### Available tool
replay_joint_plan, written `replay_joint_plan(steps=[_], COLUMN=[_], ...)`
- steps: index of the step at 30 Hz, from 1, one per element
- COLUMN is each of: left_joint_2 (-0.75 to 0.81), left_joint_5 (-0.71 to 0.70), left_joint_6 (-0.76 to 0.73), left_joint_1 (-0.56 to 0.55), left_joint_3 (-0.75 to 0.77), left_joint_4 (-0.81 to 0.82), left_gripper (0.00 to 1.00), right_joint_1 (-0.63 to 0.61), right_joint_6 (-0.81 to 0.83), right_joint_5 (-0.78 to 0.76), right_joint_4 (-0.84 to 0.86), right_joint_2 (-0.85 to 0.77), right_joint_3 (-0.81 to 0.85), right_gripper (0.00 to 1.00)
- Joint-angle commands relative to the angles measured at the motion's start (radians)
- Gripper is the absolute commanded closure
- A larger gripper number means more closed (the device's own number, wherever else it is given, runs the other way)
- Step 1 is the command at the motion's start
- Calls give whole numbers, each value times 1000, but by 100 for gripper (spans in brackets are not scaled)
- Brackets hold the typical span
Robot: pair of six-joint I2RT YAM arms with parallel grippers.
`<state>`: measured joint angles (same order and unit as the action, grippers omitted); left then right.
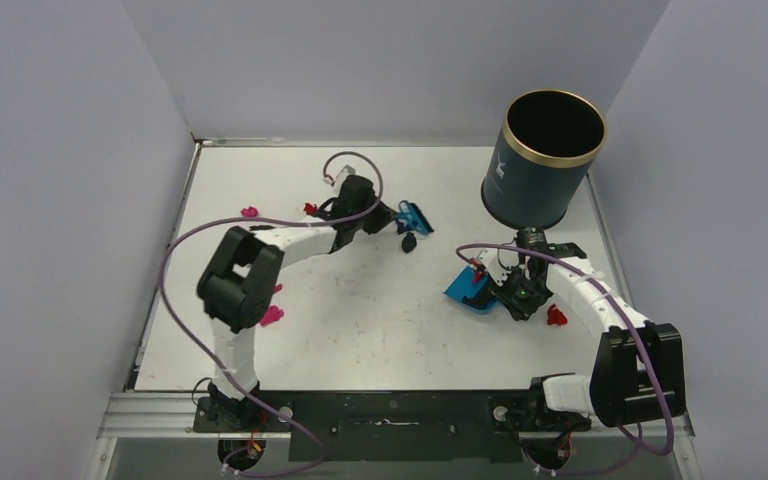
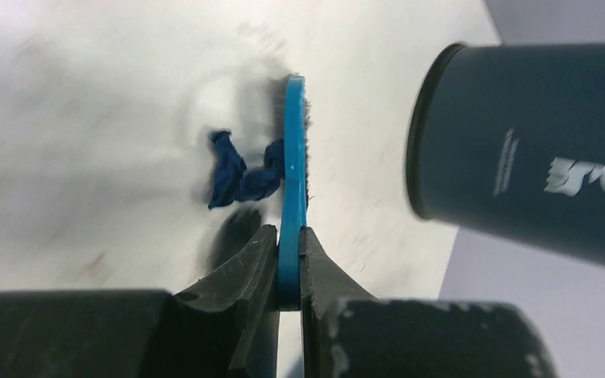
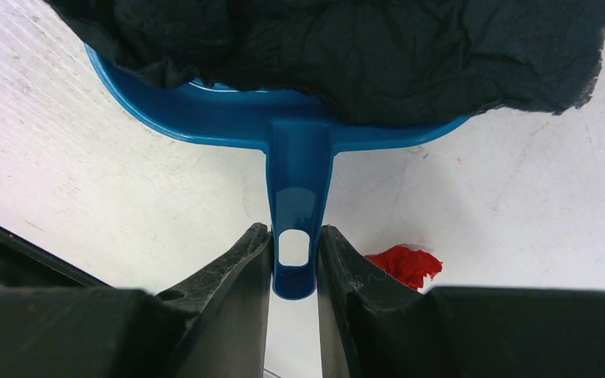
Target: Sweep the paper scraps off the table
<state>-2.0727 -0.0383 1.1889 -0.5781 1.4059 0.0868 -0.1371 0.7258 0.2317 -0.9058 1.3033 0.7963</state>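
Note:
My left gripper (image 1: pixel 392 217) is shut on the small blue hand brush (image 1: pixel 416 216), held edge-on in the left wrist view (image 2: pixel 293 150) between the jaws (image 2: pixel 289 236). A dark blue paper scrap (image 1: pixel 409 242) lies on the table (image 1: pixel 380 320) right beside the brush head (image 2: pixel 236 175). My right gripper (image 1: pixel 505 287) is shut on the handle of the blue dustpan (image 1: pixel 466 291), seen close in the right wrist view (image 3: pixel 299 169). A black crumpled paper (image 3: pixel 347 47) fills the pan. A red scrap (image 1: pixel 557 317) lies on the table next to the right fingers (image 3: pixel 406 264).
The dark bin with a gold rim (image 1: pixel 545 160) stands at the back right, also in the left wrist view (image 2: pixel 536 150). More scraps lie on the left: pink (image 1: pixel 249 212), red (image 1: pixel 310 209) and magenta (image 1: pixel 272 316). Grey walls enclose the table.

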Motion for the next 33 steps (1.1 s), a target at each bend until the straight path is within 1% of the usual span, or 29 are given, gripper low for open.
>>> replay_joint_plan(steps=[1,4,6,8,9,12,14,16,18,21,23,24,27,29,33], left_joint_2=[263,439,541,650,700,856,926,959,955,894,831,805,732,686,591], left_joint_5=[-31,2,15,26,22,3,-31,-61,-75,-130,-195,-226,-305,-352,-322], left_joint_6=[-60,-79,-131,-187,-212,-277,-351,-448,-546,-707,-817,-861,-940,-955,-953], left_joint_1=[9,11,9,7,5,-12,-26,-35,-35,-35,-35,-35,-36,-38,-41], left_joint_3=[-378,-589,-672,-705,-708,-692,-616,-501,-359,-173,-95,-70,-36,-25,1], left_joint_4=[58,59,10,-63,-114,-181,-281,-405,-549,-791,-940,-981,-1068,-1092,-1077], left_gripper=[100,100,100,100,100,100,100,100,100,100,100,100,100,100,100], right_joint_1=[5,0,-7,-19,-28,-85,-141,-202,-243,-285,-315,-327,-370,-402,-449], right_joint_6=[22,23,18,16,12,-8,-31,-57,-77,-84,-88,-92,-114,-133,-169], right_joint_5=[-29,-22,-21,-19,-24,-60,-94,-118,-123,-119,-123,-127,-157,-180,-196], right_joint_4=[3,-10,-18,-27,-27,-23,-17,-16,-25,-47,-54,-57,-60,-64,-44], right_joint_2=[-24,-26,-27,-31,-34,-47,-59,-74,-86,-88,-82,-73,-37,-8,25], right_joint_3=[37,59,72,79,77,55,33,17,14,26,33,37,47,53,54], right_gripper=[95,95,95,95,95,95,95,95,95,95,95,95,95,95,95])
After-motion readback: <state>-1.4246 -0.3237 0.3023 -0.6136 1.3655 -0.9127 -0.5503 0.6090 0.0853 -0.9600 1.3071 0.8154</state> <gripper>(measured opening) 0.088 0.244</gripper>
